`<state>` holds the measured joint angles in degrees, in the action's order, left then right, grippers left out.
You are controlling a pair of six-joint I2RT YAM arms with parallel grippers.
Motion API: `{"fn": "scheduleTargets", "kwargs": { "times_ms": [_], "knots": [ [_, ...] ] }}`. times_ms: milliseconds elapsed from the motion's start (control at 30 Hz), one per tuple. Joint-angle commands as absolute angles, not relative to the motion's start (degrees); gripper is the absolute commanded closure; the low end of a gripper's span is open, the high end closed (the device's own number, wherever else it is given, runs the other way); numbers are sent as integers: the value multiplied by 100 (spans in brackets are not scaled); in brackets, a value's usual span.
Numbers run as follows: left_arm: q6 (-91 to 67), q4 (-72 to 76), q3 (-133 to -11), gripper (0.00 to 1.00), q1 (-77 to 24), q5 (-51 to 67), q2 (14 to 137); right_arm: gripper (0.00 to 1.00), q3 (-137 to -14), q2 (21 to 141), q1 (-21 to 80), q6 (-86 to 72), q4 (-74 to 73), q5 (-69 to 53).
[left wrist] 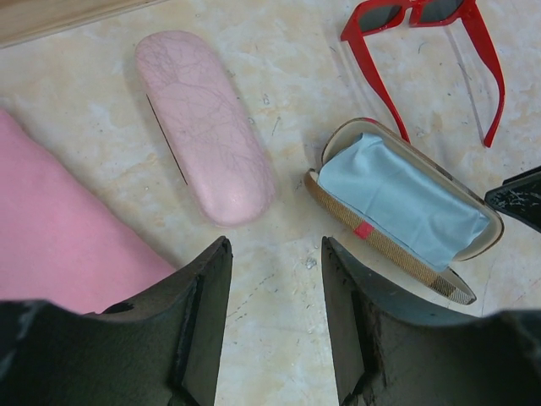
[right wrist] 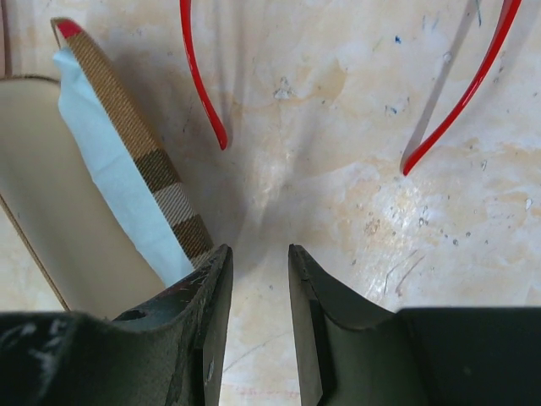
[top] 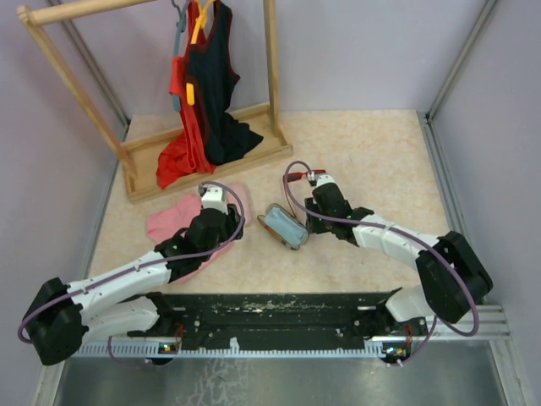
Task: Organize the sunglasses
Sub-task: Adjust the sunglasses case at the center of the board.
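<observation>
The red-framed sunglasses [left wrist: 418, 25] lie unfolded on the table, lenses at the far side, temples [right wrist: 205, 85] pointing toward my right gripper [right wrist: 258, 249]. That gripper is open and empty, just short of the temple tips, with the open brown striped case [right wrist: 139, 152] on its left. A light blue cloth [left wrist: 397, 194] lies inside that case [top: 286, 227]. My left gripper [left wrist: 276, 245] hangs open over bare table, a shut pink case [left wrist: 203, 127] ahead and left of it. In the top view the sunglasses [top: 296, 176] sit just beyond the right gripper [top: 313, 188].
A pink cloth [top: 173, 218] lies under and left of my left arm. A wooden clothes rack [top: 211, 161] with red and black garments stands at the back left. Grey walls close in the table on three sides.
</observation>
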<state>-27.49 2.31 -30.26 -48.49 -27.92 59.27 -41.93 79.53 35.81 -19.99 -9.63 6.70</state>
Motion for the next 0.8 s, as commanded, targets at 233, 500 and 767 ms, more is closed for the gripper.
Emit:
{"fn": "scheduleTargets", "kwargs": {
  "times_ms": [233, 500, 767],
  "knots": [
    [-2849, 176, -2971, 47, -4825, -2856, 5840, 67, -4079, 7572, 3610, -2110, -960, 3],
    [-2865, 159, -2962, 47, -4823, -2872, 5798, 67, -4044, 7433, 3660, -2083, -1153, -219],
    [-2820, 131, -2949, 45, -4824, -2833, 5741, 60, -4320, 6987, 3514, -2235, -1402, 1291]
  ]
}}
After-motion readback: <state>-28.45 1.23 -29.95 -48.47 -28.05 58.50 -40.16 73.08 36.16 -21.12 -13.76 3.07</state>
